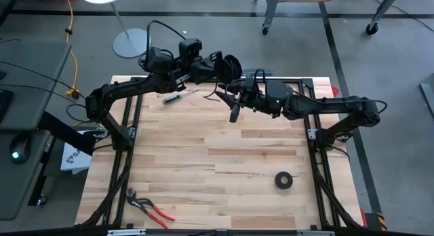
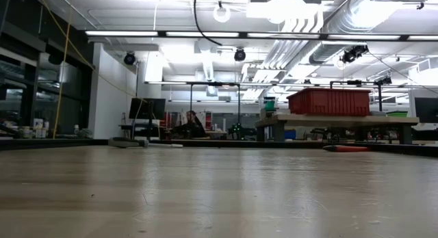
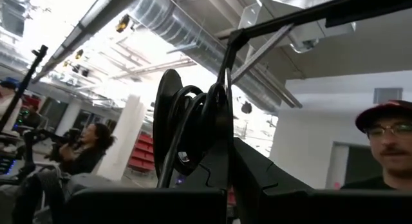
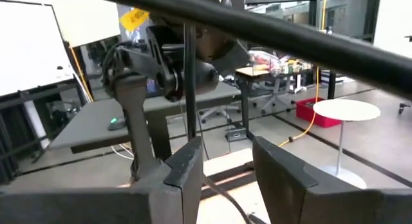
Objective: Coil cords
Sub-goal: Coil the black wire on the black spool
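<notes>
The black cord shows as a bundle of small loops (image 1: 231,64) at the table's far edge, held up in the air by my left gripper (image 1: 218,65). In the left wrist view the loops (image 3: 190,124) stand upright just beyond my fingers. A thin tail of the cord (image 1: 218,93) runs from the loops toward my right gripper (image 1: 234,112), which is open and about level above the table's far middle. In the right wrist view the tail (image 4: 188,82) passes down through the gap between my open fingers (image 4: 225,161). I cannot tell whether it touches a finger. My left gripper holds the bundle of loops at its near side (image 3: 215,130), several strands together. The fingers come tipped upward from the table's left. My own fingers hide the exact place of contact. The loops stand upright, lifted clear of the table, with the tail hanging from them.
A black tape roll (image 1: 283,180) lies at the near right and red-handled pliers (image 1: 150,207) at the near left. A small hand tool (image 1: 180,95) lies at the far left. Black frame rails (image 1: 132,127) border both sides. People (image 3: 386,137) are beyond the table.
</notes>
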Robot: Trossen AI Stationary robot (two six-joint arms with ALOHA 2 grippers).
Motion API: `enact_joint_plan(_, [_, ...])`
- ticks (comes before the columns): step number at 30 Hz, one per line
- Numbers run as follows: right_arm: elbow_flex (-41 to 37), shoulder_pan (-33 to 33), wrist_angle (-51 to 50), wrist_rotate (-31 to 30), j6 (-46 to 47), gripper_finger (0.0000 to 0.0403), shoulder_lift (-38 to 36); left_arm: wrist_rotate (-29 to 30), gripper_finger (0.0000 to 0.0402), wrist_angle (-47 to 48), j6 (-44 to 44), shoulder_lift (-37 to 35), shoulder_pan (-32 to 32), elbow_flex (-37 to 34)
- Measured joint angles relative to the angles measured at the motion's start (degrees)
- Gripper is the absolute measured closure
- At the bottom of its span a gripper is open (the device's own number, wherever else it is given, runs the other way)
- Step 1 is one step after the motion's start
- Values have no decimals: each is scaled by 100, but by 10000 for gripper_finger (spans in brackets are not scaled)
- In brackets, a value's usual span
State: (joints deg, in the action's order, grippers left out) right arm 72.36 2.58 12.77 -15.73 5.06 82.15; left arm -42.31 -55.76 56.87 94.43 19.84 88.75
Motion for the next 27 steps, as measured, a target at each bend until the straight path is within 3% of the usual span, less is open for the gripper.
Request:
enact_joint_plan(9, [0,42,468,479,97,276,195,140,402,-7,-107,0,2,0])
enact_joint_plan(23, [0,84,534,536,91,278,197,408,402,-7,-252,0,-2,0])
enact_joint_plan(27, [0,81,540,538,16,305,197,449,401,8,-256,2,-3,0])
